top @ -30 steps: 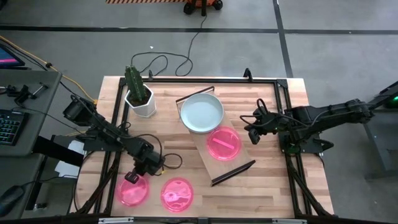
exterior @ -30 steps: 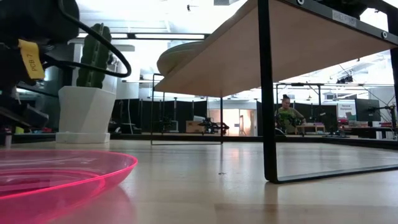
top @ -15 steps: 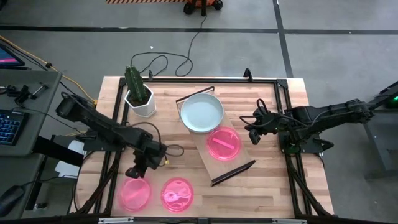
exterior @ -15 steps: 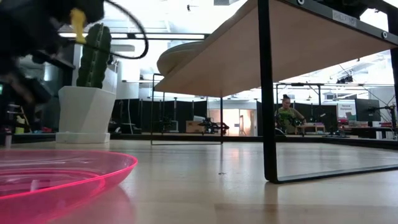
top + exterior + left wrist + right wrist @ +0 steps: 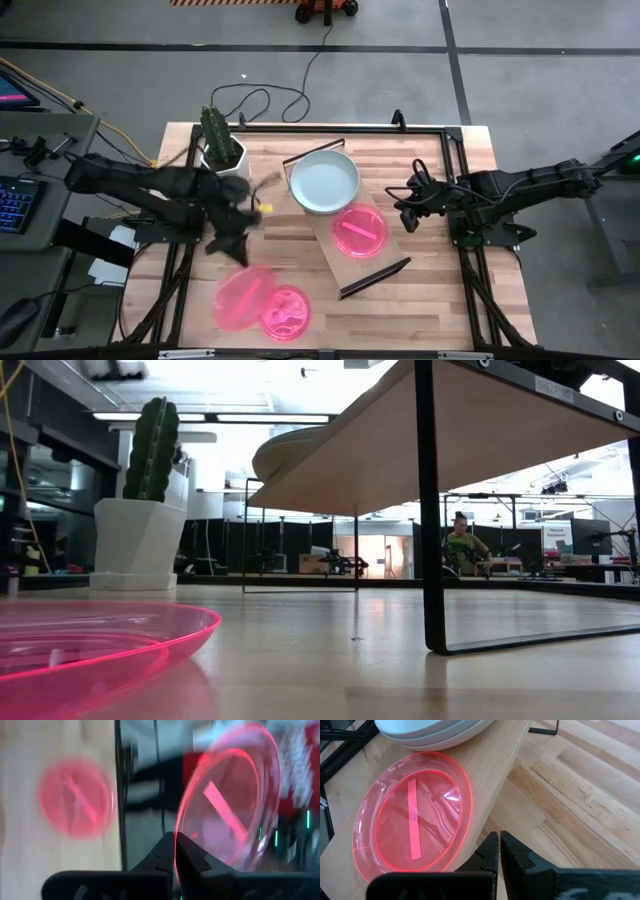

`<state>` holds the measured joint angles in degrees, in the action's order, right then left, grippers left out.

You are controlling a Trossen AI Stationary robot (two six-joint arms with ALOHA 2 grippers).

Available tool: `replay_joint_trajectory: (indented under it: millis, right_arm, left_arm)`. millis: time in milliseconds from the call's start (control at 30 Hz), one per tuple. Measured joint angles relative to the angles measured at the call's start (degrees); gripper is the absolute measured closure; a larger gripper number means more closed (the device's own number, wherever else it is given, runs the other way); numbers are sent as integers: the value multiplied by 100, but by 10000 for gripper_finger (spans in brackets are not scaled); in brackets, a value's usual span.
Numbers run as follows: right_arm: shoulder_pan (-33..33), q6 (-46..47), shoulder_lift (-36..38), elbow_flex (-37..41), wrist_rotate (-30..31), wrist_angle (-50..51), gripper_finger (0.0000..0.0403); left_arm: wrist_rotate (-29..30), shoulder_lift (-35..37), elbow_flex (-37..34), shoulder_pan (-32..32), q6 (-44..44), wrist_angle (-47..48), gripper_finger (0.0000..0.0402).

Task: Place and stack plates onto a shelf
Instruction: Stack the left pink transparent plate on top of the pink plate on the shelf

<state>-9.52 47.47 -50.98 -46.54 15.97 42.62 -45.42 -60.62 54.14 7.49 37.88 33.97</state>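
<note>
A stack of plates with a white one on top (image 5: 325, 182) sits on the far end of the light-wood shelf (image 5: 322, 236). One pink plate (image 5: 360, 232) lies flat on the board beside the stack. Another pink plate (image 5: 287, 311) lies on the table near the near edge and fills the low view's foreground (image 5: 80, 650). My left gripper (image 5: 232, 248) is over the table's left half, shut on the third pink plate (image 5: 243, 297). My right gripper (image 5: 408, 212) hovers shut just right of the shelf, touching nothing. My left gripper pinches the rim (image 5: 176, 851) of the pink plate (image 5: 225, 800) between its two fingers. The plate is lifted clear of the table and steeply tilted. It reaches from the fingers toward the near edge.
A white pot with a green cactus (image 5: 225, 155) stands at the far left corner. The shelf's dark brackets (image 5: 375, 278) stick up at both short ends, and legs at both ends show in the low view. Bare tabletop lies right of the shelf. A person shows far off in the room.
My left gripper has risen from the near-left plate and swung toward the far edge and a little right, carrying the pink plate. The plate has left the table and tipped from flat to steeply tilted. The arm has gone out of the low view.
</note>
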Motion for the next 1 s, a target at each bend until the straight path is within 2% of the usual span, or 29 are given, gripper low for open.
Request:
replay_joint_trajectory:
  millis: [167, 333, 433, 567, 833, 1000]
  right_arm:
    - [0, 6, -2, 0, -2, -3, 402]
    - [0, 6, 0, 0, -2, -51, 402]
    - [0, 8, -2, 0, -2, -51, 402]
    - [0, 6, 3, 0, 0, -49, 402]
    - [60, 6, 230, 0, 7, -36, 402]
    - [209, 6, 564, 0, 11, -49, 402]
  left_arm:
    - [1406, -189, 613, -367, 1096, -1181, 401]
    - [3252, -798, 994, -459, 1668, -1641, 401]
    - [4114, -1176, 1017, -370, 2049, -2069, 401]
    - [4894, -1702, 1018, -125, 2636, -2522, 401]
    - [6119, -2414, 1015, 833, 3925, -2466, 401]
    - [7325, -2645, 1015, 1228, 4844, -2464, 401]
